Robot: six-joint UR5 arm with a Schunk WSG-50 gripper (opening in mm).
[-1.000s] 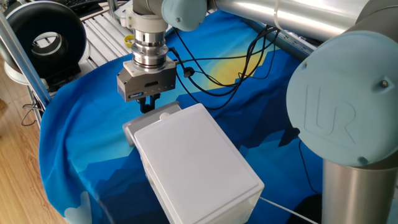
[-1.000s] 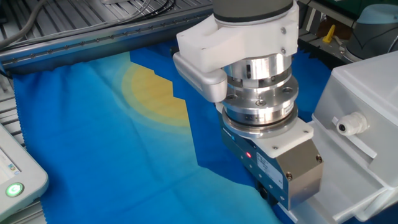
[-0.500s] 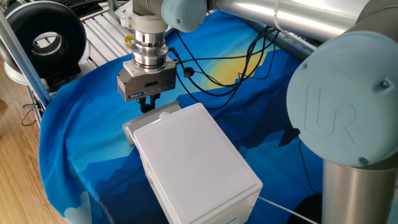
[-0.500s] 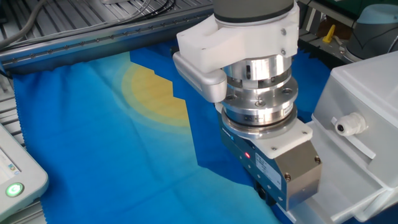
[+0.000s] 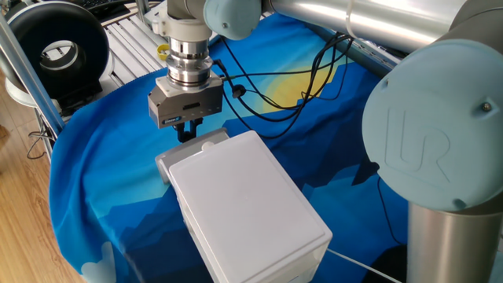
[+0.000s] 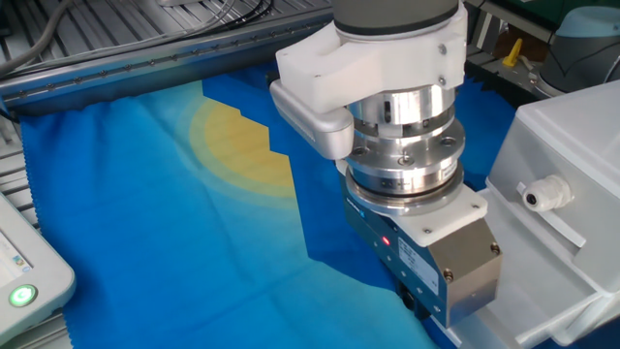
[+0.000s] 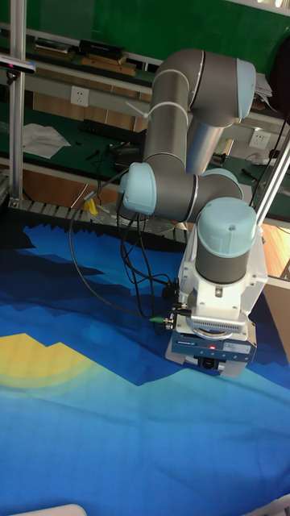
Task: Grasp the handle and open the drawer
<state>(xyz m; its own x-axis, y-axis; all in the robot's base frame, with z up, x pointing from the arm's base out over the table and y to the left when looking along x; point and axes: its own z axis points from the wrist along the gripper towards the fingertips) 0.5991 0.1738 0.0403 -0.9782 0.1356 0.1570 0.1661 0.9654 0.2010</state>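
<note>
The white box (image 5: 247,208) lies on the blue cloth with its drawer (image 5: 168,163) facing the back left. The handle (image 6: 544,192), a small round white knob, sticks out of the drawer front; in one fixed view the handle (image 5: 207,146) is a small bump at the box's far end. My gripper (image 5: 187,132) points down just behind the drawer front. In the other fixed view my gripper (image 6: 418,302) stands left of the knob, apart from it, fingers mostly hidden behind its body. The tall fixed view shows only my gripper (image 7: 211,364) below the wrist. Nothing is held.
Black cables (image 5: 271,94) trail over the cloth behind the gripper. A white pendant (image 6: 24,281) with a green light lies at the left edge. A black round device (image 5: 59,51) and a metal frame (image 6: 145,68) border the table. The arm's big base (image 5: 432,149) stands at the right.
</note>
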